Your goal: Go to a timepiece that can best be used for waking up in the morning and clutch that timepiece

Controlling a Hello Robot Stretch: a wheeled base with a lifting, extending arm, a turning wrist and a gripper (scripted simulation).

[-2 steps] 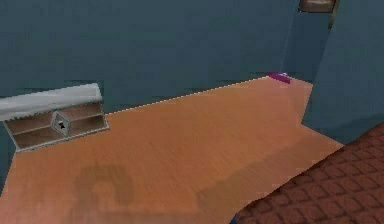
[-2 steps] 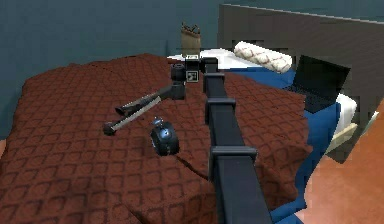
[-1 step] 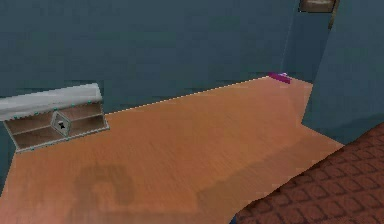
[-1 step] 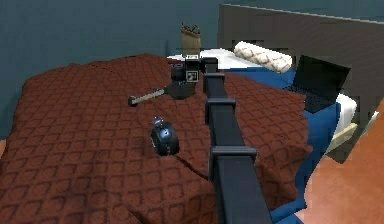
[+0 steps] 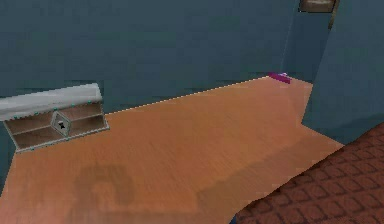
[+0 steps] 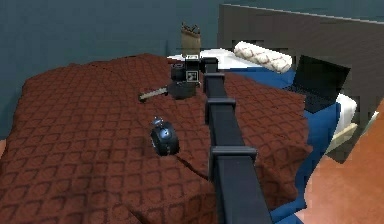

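A small dark rounded object [image 6: 163, 138] with a bluish sheen lies on the dark red quilt of the bed [image 6: 80, 130]; I cannot tell whether it is a clock. The arm [image 6: 228, 150] rises from the bottom edge over the quilt, past that object on its right. The gripper [image 6: 178, 80] sits at the arm's far end, near the pillows, by the two white marker squares. The flat grey thing [image 6: 153, 95] just left of it is its own finger. I cannot tell whether the gripper holds anything. A small dark-and-white object [image 5: 61, 124] is set into the front of a low grey shelf unit [image 5: 55, 100].
An open black laptop [image 6: 318, 80] rests on the bed's right side below the dark headboard [image 6: 300, 28]. White pillows [image 6: 255, 52] and a brown item [image 6: 192, 38] lie at the head. Bare wooden floor [image 5: 190, 140] runs between blue walls, with a purple thing [image 5: 280, 76] far off.
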